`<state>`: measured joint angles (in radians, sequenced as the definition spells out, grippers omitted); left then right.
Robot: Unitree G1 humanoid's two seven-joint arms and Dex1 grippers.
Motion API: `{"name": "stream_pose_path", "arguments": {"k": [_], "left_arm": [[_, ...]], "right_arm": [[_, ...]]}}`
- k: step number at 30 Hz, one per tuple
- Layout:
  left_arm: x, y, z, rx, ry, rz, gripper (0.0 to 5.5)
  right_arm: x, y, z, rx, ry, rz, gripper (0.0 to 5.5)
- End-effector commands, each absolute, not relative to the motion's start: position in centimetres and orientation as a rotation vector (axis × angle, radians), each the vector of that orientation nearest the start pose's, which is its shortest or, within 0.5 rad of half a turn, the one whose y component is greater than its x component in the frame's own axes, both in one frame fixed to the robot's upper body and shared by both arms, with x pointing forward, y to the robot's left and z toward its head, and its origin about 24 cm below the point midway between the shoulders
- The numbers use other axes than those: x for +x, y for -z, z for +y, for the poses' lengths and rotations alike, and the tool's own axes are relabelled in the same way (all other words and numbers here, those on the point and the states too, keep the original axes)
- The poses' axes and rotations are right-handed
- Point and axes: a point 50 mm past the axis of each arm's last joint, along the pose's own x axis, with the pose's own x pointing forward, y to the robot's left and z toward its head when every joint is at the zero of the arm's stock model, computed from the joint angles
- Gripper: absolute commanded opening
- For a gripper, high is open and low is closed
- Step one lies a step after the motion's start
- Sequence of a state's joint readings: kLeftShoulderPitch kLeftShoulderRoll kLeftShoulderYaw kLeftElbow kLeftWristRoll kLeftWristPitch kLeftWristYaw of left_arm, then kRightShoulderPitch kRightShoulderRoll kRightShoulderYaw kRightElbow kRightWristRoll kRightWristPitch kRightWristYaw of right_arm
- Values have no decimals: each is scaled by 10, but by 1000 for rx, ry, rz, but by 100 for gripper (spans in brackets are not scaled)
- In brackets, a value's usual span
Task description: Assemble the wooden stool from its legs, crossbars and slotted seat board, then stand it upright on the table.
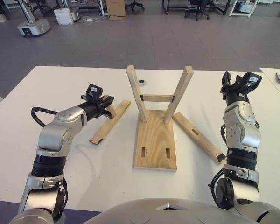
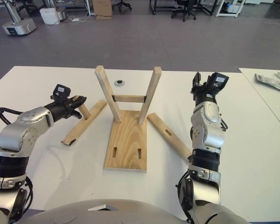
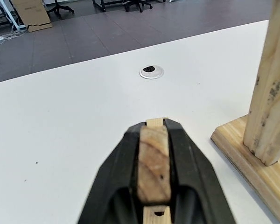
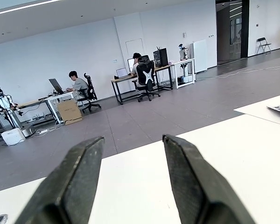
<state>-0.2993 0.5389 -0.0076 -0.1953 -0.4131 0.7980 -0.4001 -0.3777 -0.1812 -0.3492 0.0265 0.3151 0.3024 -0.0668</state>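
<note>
Nearest, between the two claws: one slotted seat board (image 1: 155, 140), flat on the white table (image 1: 98, 172), with two empty slots at its near end. Just inboard of the left claw (image 1: 107, 105) and a little nearer: one loose leg (image 1: 110, 121), lying flat. Clenched in that left claw: one short crossbar (image 3: 154, 163), pinched on both sides by the black fingers (image 3: 186, 154), far tip poking out past them. Well inboard of the right claw (image 1: 236, 80) and nearer than it: a second loose leg (image 1: 203, 141), flat, notched, just beside the board's right edge. Right claw itself: up above the table, released, fingers partly open. Level with the claws, between them: two standing legs (image 1: 136, 94) set in the board's far end, leaning apart, joined by one fitted crossbar (image 1: 157, 98). Four legs, two crossbars, one board. Beyond, ahead of the left claw: one round grommet (image 1: 142, 83) in the tabletop.
</note>
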Motion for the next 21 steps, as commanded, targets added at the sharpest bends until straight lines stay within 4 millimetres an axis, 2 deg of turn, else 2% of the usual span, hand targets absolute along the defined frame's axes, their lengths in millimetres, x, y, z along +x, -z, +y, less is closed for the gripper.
{"name": "stream_pose_path", "arguments": {"k": [1, 2, 3, 9, 11, 13, 15, 17, 21], "left_arm": [[282, -93, 198, 103, 504, 503, 41], [282, -94, 199, 102, 500, 501, 41], [283, -95, 200, 100, 497, 494, 77], [286, -110, 204, 99, 437, 392, 172], [277, -115, 207, 104, 427, 375, 211], [260, -114, 209, 107, 461, 405, 275], [235, -104, 219, 115, 487, 496, 333], [218, -94, 228, 113, 480, 566, 364], [210, -77, 233, 122, 454, 623, 441]], "right_arm": [[307, -119, -235, 256, 252, -75, 230], [307, -119, -235, 258, 252, -75, 230], [307, -119, -235, 260, 254, -74, 230], [307, -118, -232, 270, 249, -70, 230], [306, -119, -231, 273, 246, -70, 230], [305, -117, -232, 275, 253, -64, 230], [304, -117, -233, 275, 258, -59, 230], [304, -118, -233, 275, 259, -59, 230], [308, -121, -231, 273, 246, -63, 230]]}}
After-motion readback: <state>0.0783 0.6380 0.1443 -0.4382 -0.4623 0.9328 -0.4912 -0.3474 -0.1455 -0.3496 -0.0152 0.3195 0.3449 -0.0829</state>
